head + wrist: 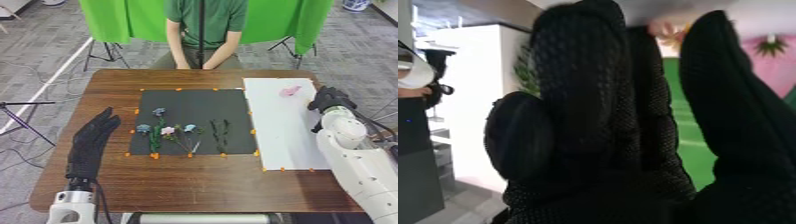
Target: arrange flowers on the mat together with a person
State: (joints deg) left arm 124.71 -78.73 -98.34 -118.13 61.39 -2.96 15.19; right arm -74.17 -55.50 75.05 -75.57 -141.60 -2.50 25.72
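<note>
- So, left hand (92, 145) open, left of dark mat (191, 107)
- right hand (332, 98) shut, right of mat
- flowers (168, 130) on mat
- pink bit (290, 91), probably a flower, right of mat

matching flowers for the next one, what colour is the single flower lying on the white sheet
Pink, clearest in the head view.

A brown wooden table (213, 187) is topped by two flat pieces; a dark mat (191, 106) is laid left of centre; a longer white sheet (286, 122) is placed right beside it, toward the right edge; both are dotted along their borders with orange tape (155, 156).
</note>
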